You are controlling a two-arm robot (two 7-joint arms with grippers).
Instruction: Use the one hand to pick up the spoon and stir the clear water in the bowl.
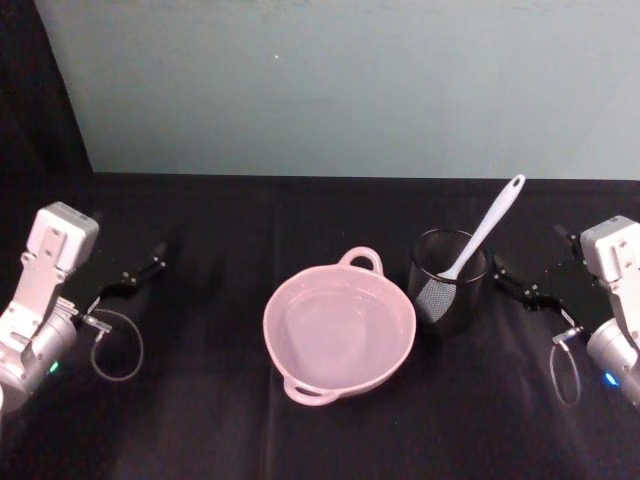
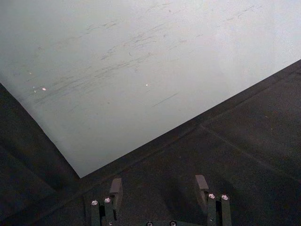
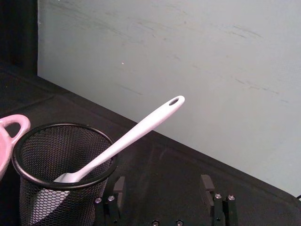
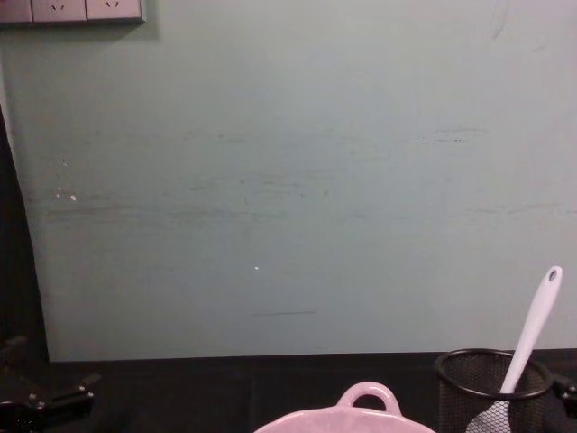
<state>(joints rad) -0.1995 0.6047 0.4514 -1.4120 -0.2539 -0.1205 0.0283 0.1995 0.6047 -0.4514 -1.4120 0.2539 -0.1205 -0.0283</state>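
The pale pink bowl [image 1: 340, 332] sits at the table's centre, with a faint waterline inside; its loop handle [image 4: 365, 399] shows in the chest view and also in the right wrist view [image 3: 12, 126]. The white spoon [image 1: 487, 226] stands scoop-down in a black mesh cup [image 1: 449, 280] just right of the bowl, its handle [image 3: 143, 128] leaning up and away to the right. My right gripper [image 1: 525, 275] is held open above the table right of the cup, its fingers [image 3: 207, 182] empty. My left gripper [image 1: 140, 272] lies open at the far left, its fingers [image 2: 115, 187] empty.
A pale grey-green wall panel [image 1: 340, 80] stands along the back of the black table [image 1: 200, 420]. The cup [image 4: 491, 388] and spoon [image 4: 534, 329] show at the chest view's lower right. A cable loop [image 1: 118, 345] hangs by the left wrist.
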